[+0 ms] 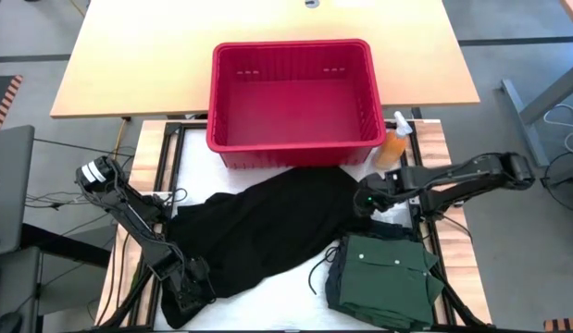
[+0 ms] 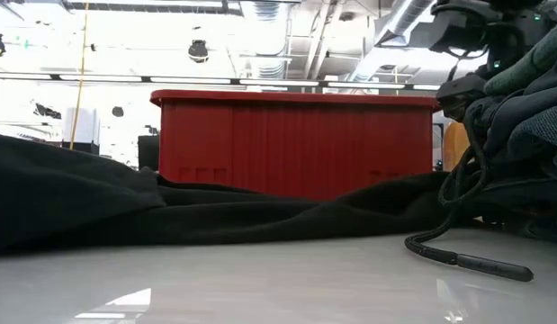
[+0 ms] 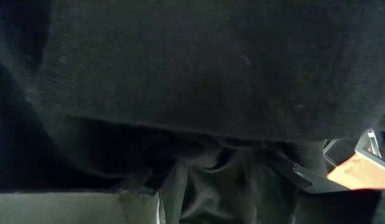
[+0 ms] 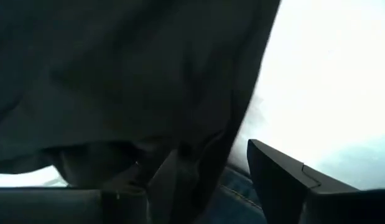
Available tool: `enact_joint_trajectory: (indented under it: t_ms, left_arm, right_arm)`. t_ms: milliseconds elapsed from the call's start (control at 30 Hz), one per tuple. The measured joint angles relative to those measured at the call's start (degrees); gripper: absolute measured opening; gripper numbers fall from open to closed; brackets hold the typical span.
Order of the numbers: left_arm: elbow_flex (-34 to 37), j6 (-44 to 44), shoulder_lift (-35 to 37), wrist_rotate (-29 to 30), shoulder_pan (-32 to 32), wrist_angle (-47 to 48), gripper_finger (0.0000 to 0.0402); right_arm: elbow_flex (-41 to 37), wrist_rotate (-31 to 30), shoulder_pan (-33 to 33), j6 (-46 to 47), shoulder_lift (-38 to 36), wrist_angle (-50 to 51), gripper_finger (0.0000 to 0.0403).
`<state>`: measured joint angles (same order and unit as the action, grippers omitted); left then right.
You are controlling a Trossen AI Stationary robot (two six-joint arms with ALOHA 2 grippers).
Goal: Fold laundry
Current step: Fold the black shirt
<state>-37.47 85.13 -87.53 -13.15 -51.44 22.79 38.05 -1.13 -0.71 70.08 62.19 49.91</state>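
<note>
Red basket [image 1: 292,100] is sitting at the table's far side, apparently out of the way so the near area stays free for folding. Black garment [image 1: 267,231] is lying spread diagonally across the middle, touching the green shirt [image 1: 386,277], which is resting folded on a dark pile at the near right, likely as finished work. Left gripper [image 1: 186,282] is open at the garment's near-left corner; right gripper [image 1: 371,200] is standing released at its far-right edge, fingers [image 4: 292,180] apart.

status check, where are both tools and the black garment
Left tool open at black garment's near-left corner. Right tool open at its right edge. Folded green shirt alongside.
</note>
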Motion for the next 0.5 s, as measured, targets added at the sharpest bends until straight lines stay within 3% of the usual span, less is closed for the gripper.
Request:
enact_joint_trajectory:
  t_ms: [167, 267, 367, 500]
  left_arm:
    - [0.0, -0.2, 0.0, 0.0, 0.0, 0.2, 0.0153]
    - [0.0, -0.3, 0.0, 0.0, 0.0, 0.2, 0.0153]
    - [0.0, -0.2, 0.0, 0.0, 0.0, 0.2, 0.0153]
    - [0.0, -0.2, 0.0, -0.1, 0.0, 0.2, 0.0153]
  right_arm:
    - [-1.4, 0.3, -2.2, 0.5, 0.8, -5.4, 0.0217]
    - [-2.2, 1.4, -2.7, 0.4, 2.0, -8.5, 0.0196]
    - [-2.3, 1.7, -2.7, -0.9, 3.0, -8.8, 0.0142]
    - [-2.3, 1.6, -2.7, -5.0, 2.6, -8.7, 0.0029]
